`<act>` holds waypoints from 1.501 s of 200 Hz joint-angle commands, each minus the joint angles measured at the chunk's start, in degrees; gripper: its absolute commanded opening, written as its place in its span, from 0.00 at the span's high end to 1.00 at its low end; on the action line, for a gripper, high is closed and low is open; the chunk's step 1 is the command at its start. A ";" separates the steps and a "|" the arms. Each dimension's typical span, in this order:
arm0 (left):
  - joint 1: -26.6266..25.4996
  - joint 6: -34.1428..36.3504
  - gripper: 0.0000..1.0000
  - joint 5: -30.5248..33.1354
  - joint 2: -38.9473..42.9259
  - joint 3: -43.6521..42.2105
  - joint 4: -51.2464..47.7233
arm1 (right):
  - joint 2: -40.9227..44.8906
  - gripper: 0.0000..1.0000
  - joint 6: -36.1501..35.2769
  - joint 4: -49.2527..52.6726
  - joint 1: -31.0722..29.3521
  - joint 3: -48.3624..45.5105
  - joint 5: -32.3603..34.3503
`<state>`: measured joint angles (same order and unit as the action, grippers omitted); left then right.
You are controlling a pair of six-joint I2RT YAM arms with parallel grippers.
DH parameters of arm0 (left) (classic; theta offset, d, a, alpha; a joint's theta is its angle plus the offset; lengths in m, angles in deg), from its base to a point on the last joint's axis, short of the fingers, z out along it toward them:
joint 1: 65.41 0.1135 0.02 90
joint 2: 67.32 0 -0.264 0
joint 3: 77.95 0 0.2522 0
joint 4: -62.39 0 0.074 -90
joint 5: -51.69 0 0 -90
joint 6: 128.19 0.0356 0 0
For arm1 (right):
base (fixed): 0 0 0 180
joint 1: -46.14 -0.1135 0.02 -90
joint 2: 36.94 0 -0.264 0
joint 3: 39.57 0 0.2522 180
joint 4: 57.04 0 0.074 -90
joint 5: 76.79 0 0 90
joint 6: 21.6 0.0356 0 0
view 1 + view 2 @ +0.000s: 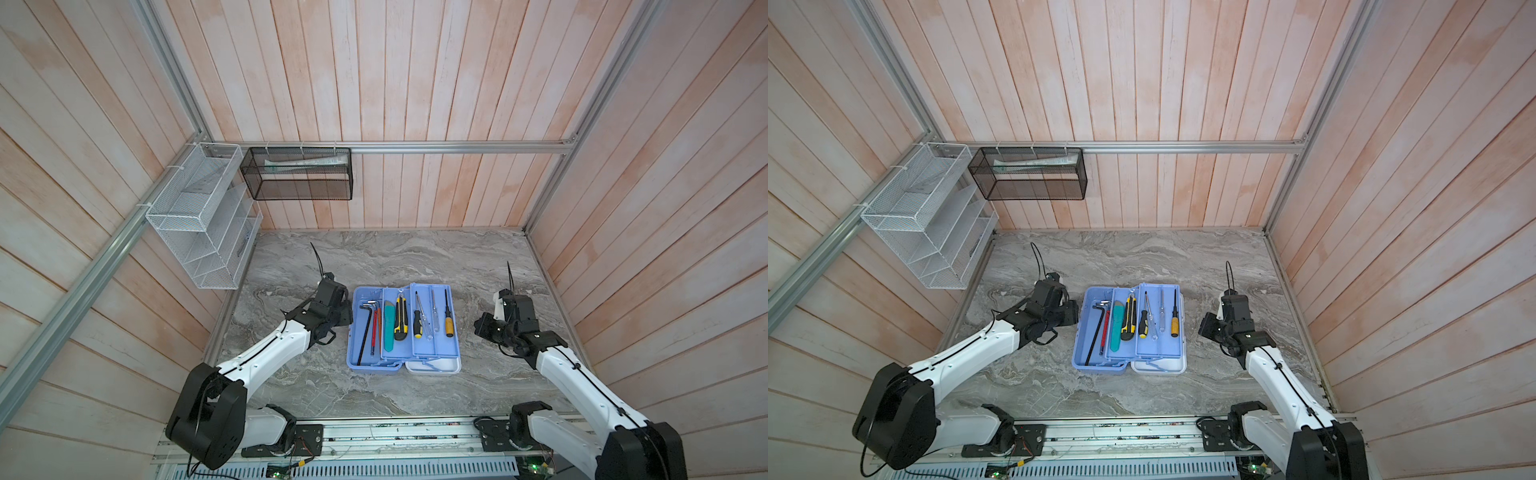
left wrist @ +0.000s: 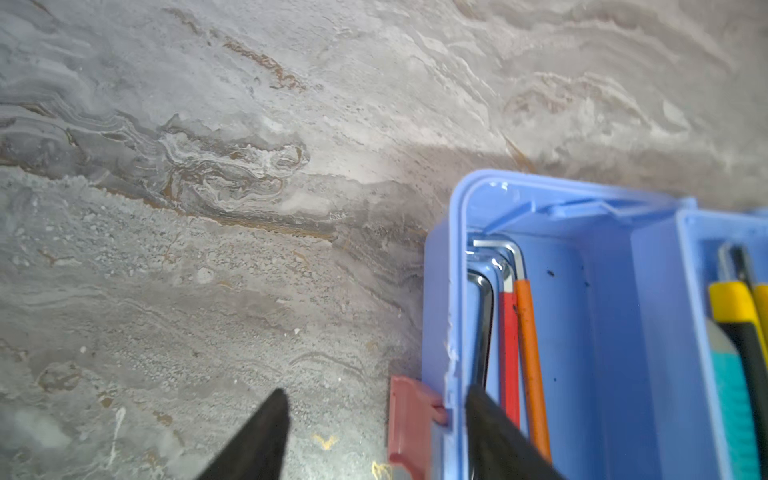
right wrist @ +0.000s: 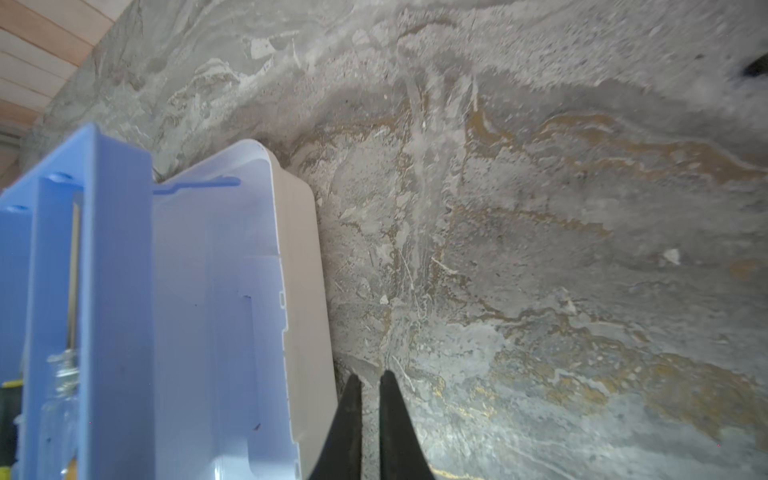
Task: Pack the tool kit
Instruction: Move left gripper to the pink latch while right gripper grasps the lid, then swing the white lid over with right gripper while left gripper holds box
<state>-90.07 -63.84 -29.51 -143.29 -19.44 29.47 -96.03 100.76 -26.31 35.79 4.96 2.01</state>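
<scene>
The tool kit [image 1: 352, 332] lies open on the marble table in both top views: light blue base on the left, raised blue tray [image 1: 434, 353], white lid [image 1: 432, 366] under it. Hex keys [image 2: 484, 316], a red key and the orange stick [image 2: 532, 353] lie in the base. The teal tool [image 1: 389, 328], a yellow-black knife [image 1: 401, 318] and screwdrivers [image 1: 449, 322] lie in the tray. My left gripper [image 2: 376, 390] stands open astride the base's left wall and its pink latch [image 2: 409, 424], one finger inside. My right gripper [image 3: 371, 374] is shut and empty beside the lid's outer edge [image 3: 307, 291].
A white wire basket [image 1: 199, 216] and a black mesh basket [image 1: 297, 172] hang on the wall rails at the back left. Wooden walls close the table on three sides. The arms' mounting rail [image 1: 374, 436] runs along the front edge.
</scene>
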 commanded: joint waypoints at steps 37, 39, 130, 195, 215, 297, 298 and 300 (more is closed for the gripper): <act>4.20 0.92 1.00 -10.28 -1.93 -7.22 10.91 | -6.76 0.99 -0.81 -10.62 0.29 -2.14 -8.34; 4.19 0.92 1.00 -10.79 -2.09 -7.33 11.25 | -7.10 0.99 -0.98 -10.64 0.25 -2.12 -8.47; 2.81 2.54 1.00 -20.87 -2.05 -11.96 20.25 | -16.70 1.00 -4.93 -15.61 0.24 -1.02 -17.62; 2.23 2.94 1.00 -23.77 0.20 -14.64 23.00 | -19.22 1.00 -4.52 -21.15 0.24 -2.44 -25.66; 2.25 3.21 1.00 -24.41 -0.05 -15.13 23.99 | -17.99 1.00 -4.06 -21.85 0.20 -2.91 -27.61; 2.26 3.04 1.00 -26.11 -2.44 -15.10 26.21 | -7.59 1.00 -1.86 -20.49 0.32 -4.90 -31.93; 2.26 3.05 1.00 -26.11 -2.53 -15.07 26.20 | -7.47 1.00 -1.82 -20.40 0.33 -4.87 -31.85; 2.28 3.06 1.00 -26.20 -2.59 -14.94 26.13 | -7.21 1.00 -1.78 -20.22 0.33 -4.80 -31.86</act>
<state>-87.06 -61.52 -50.30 -144.88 -34.43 51.61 -106.72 97.78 -44.93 36.97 -0.51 -21.59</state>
